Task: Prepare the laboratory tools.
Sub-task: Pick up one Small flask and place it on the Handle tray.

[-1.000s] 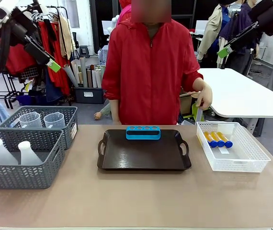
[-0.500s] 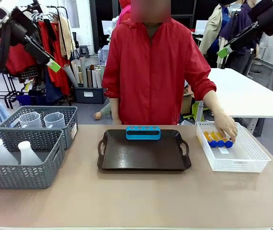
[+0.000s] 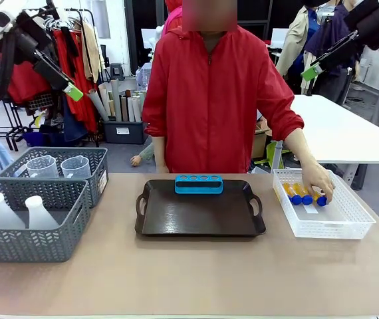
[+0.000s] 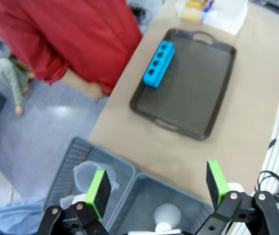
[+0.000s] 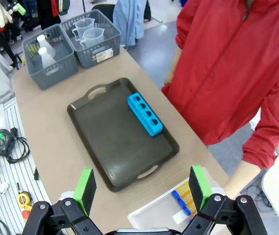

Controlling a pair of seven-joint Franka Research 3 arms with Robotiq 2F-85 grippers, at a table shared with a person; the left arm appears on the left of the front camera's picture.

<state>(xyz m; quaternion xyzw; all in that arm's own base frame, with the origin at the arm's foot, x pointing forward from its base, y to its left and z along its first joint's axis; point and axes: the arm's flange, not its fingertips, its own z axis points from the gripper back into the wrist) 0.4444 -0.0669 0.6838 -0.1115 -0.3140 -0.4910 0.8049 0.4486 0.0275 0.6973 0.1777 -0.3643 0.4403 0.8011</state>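
Left gripper [image 4: 156, 182] gapes; orange tubes [image 3: 296, 191] lie apparently caps robotward.

In the front view the person's hand [image 3: 320, 183] lies over the right side of the orange tubes [image 3: 290, 191] in the white basket [image 3: 329, 234]; whether it grips one, and how many tubes there are, cannot be told. The grey basket [image 3: 26, 242], cut by the left edge, hides the flasks' [image 3: 38, 211] lower parts. From the left wrist, one flask sits partly behind the left tool [image 4: 157, 183], and the tubes are a blur at the top edge. From the right wrist, the right tool [image 5: 142, 188] covers part of the white basket and most of the hand.
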